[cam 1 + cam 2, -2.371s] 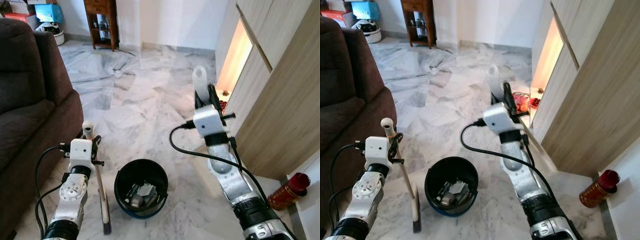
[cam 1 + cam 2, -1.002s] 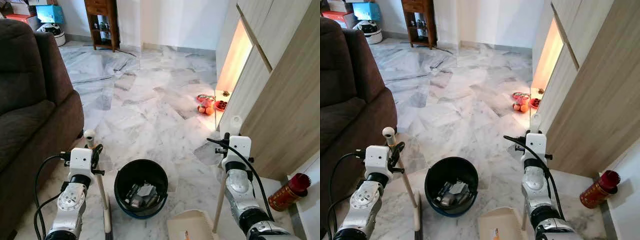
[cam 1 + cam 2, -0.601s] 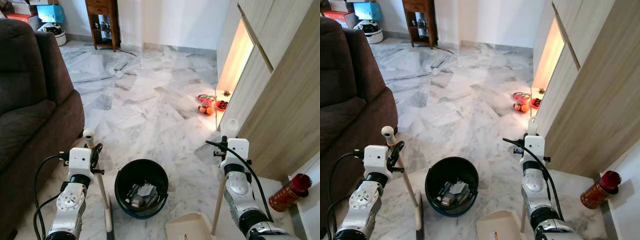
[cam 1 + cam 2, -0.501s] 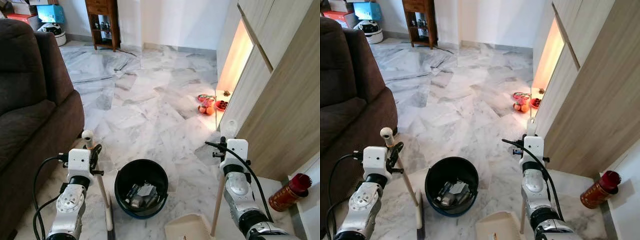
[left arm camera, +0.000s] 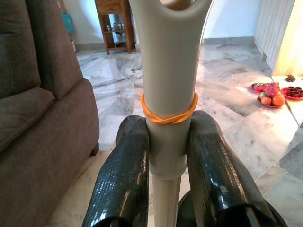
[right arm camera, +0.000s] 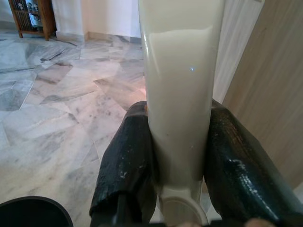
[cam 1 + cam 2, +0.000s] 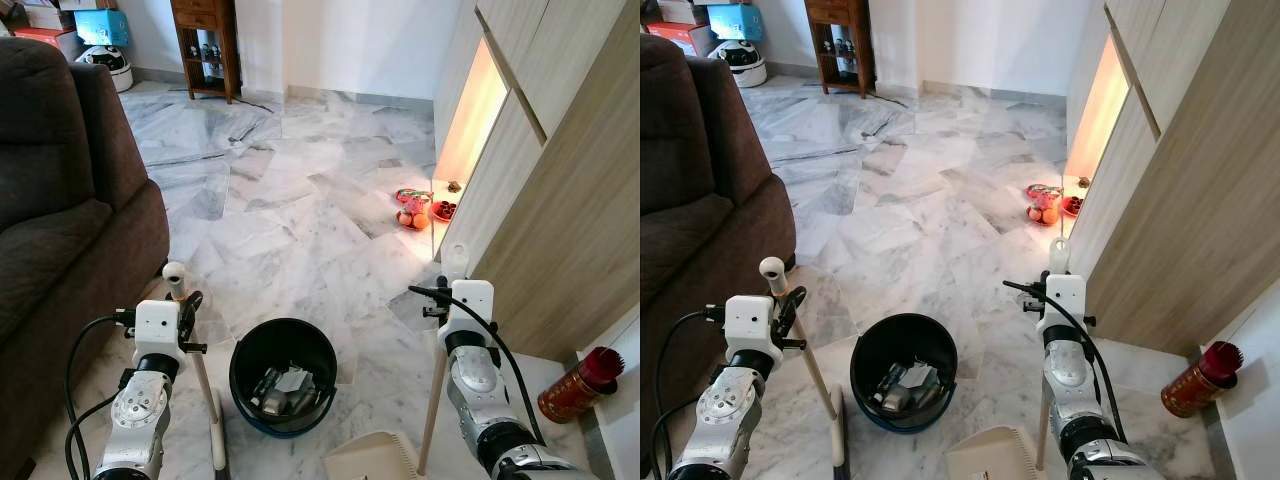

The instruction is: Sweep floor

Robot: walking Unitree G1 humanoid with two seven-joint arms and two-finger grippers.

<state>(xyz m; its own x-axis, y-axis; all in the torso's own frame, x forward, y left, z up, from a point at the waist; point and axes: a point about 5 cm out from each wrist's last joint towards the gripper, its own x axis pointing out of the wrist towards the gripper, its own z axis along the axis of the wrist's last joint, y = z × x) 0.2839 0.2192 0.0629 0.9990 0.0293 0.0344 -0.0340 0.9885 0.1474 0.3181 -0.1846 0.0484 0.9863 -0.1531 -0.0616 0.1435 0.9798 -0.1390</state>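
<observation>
My left gripper (image 7: pixel 186 303) is shut on the pale handle of a broom (image 7: pixel 200 385), just under an orange rubber band (image 5: pixel 169 112). The broom stands nearly upright, with its head (image 7: pixel 218 445) on the marble floor left of a black bucket (image 7: pixel 241 352). Scraps of rubbish (image 7: pixel 278 388) lie in the bucket. My right gripper (image 7: pixel 441 293) is shut on the cream handle of a long-handled dustpan (image 7: pixel 432 400). Its pan (image 7: pixel 366 464) rests on the floor to the front right of the bucket. Both black fingers (image 6: pixel 129 156) press against that handle.
A dark brown sofa (image 7: pixel 60 200) stands close on the left. A wooden cabinet wall (image 7: pixel 560 200) runs along the right, with a red tin (image 7: pixel 578 383) at its foot. A plate of fruit (image 7: pixel 412 210) lies by the lit niche. A wooden stand (image 7: pixel 205 40) is at the back.
My right arm came down and now holds the dustpan upright with its pan on the floor. The left arm and broom have barely shifted.
</observation>
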